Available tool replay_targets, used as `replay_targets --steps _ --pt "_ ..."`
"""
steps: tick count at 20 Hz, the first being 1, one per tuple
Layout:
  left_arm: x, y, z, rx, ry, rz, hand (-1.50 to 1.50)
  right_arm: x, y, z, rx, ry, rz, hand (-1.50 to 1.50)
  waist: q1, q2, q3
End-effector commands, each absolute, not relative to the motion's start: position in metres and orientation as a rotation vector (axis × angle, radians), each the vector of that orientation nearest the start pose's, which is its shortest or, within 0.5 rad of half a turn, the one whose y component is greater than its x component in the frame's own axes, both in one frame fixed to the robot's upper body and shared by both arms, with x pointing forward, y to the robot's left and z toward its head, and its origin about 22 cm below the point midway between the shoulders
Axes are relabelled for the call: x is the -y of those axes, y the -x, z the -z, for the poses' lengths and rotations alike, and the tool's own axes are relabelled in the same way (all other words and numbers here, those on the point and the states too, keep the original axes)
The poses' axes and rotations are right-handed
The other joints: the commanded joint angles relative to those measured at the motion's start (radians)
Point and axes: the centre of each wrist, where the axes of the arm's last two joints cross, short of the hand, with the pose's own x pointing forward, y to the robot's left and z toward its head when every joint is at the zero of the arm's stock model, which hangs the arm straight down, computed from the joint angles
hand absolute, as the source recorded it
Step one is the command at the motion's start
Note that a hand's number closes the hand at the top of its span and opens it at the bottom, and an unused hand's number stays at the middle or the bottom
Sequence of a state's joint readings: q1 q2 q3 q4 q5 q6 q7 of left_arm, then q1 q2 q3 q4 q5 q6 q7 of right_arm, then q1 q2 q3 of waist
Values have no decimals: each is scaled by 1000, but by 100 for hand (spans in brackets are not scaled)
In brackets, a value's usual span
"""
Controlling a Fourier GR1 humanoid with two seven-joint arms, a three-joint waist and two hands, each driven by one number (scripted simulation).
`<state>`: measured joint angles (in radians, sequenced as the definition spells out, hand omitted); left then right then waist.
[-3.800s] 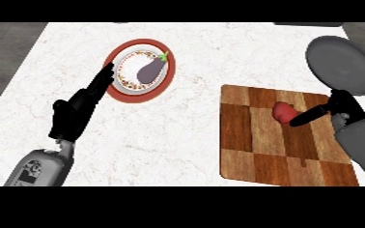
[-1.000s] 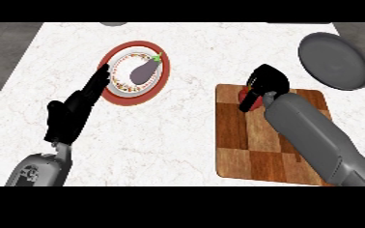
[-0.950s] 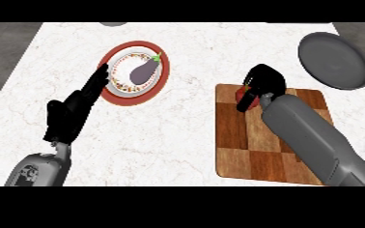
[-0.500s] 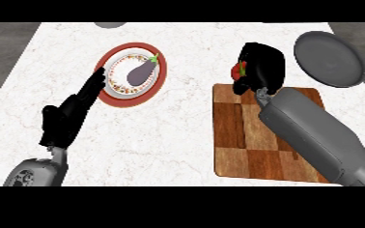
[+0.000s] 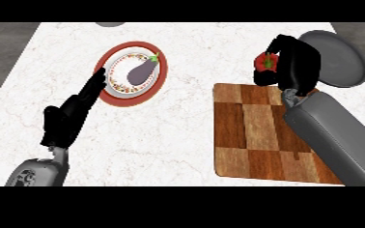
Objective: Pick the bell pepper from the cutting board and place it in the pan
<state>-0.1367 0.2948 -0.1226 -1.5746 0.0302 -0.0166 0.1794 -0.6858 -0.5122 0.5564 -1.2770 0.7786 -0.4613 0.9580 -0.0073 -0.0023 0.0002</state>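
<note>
My right hand (image 5: 296, 67) is curled round the red bell pepper (image 5: 266, 61), which shows at the hand's left side with its green stem. Hand and pepper hang over the counter just beyond the far edge of the wooden cutting board (image 5: 264, 135), right beside the grey pan (image 5: 333, 63) at the upper right. The hand hides part of the pan's left rim. My left hand (image 5: 71, 113) rests open at the left, fingers pointing up toward the plate.
A red-rimmed plate (image 5: 107, 92) holding a purple eggplant (image 5: 141, 70) lies at the upper left, just past my left fingertips. A grey object (image 5: 110, 24) peeks in at the top edge. White marble counter lies between plate and board.
My right hand has lifted the bell pepper off the cutting board and carried it up and to the right, toward the pan. The left hand stays where it was.
</note>
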Motion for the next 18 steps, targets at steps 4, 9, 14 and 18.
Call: replay_targets --steps 4,9,14,18 --pt "-242 -278 -50 1510 -93 337 0 252 -376 -99 1368 1306 -209 150 17 9 1" --pt "-240 -273 -67 1519 -81 349 0 311 -390 -79 1303 1367 -246 150 30 9 1" --pt "-246 -275 -60 1531 -80 361 0 360 -389 -61 1254 1499 -204 150 36 13 2" --pt "-226 -270 -62 1520 -48 372 0 368 -401 -58 1241 1491 -217 150 46 15 2"
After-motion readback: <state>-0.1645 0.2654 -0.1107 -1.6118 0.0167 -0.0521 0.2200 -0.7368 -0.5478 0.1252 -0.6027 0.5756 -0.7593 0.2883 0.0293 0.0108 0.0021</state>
